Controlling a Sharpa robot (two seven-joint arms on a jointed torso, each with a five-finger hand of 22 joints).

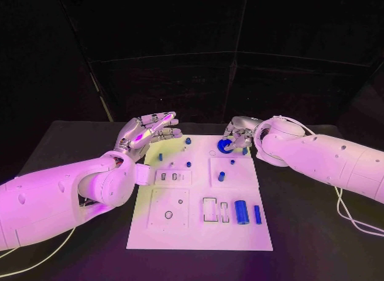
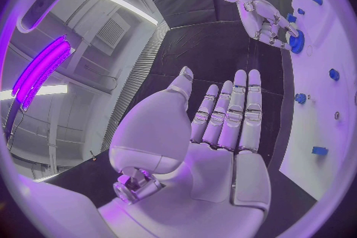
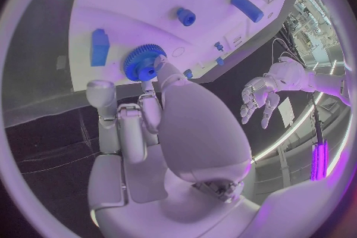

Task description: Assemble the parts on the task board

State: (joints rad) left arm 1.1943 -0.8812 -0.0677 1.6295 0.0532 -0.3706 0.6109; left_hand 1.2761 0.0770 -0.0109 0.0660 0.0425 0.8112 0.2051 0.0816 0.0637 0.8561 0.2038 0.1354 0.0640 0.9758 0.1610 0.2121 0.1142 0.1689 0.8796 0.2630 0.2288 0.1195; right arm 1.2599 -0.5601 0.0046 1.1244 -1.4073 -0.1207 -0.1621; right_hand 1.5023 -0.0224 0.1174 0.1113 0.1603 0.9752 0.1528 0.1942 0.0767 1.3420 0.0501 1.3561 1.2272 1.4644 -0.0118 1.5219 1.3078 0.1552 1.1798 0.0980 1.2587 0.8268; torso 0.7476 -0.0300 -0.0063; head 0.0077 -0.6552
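Gear (image 1: 226, 146) at the task board's (image 1: 158, 234) far edge, gripped by right hand (image 1: 239, 133); left hand (image 1: 146, 133) spread, empty, beside that edge.

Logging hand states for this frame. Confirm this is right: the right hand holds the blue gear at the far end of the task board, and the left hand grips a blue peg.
One part is wrong. The left hand grips nothing; the left wrist view shows its palm bare and fingers extended. The rest stands: the right hand holds the blue gear at the far end of the task board.
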